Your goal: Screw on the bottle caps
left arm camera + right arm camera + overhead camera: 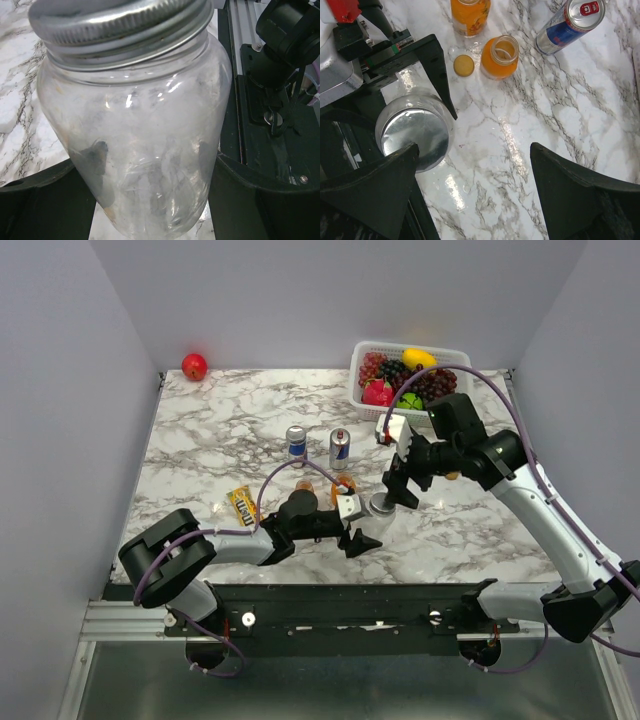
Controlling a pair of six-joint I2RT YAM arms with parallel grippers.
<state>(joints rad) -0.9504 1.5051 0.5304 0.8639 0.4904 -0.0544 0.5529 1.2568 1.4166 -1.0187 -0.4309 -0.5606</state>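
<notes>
A clear glass jar (135, 135) is held up above the table's front middle, and a flat silver lid (120, 25) sits on its mouth. My left gripper (150, 200) is shut on the jar's lower body, one finger on each side. In the right wrist view the lid (412, 132) lies below, at the left. My right gripper (473, 150) hangs open above the table just right of it, its left finger over the lid's edge. Behind stand an uncapped bottle of orange liquid (500, 57) and a second orange bottle (470, 15). A small orange cap (464, 65) lies between them on the marble.
Two blue-and-silver drink cans (296, 443) (340, 448) stand behind the bottles. A white basket (356, 368) of fruit sits at the back right. A red apple (194, 366) is in the back left corner. A yellow candy packet (241, 502) lies behind my left arm.
</notes>
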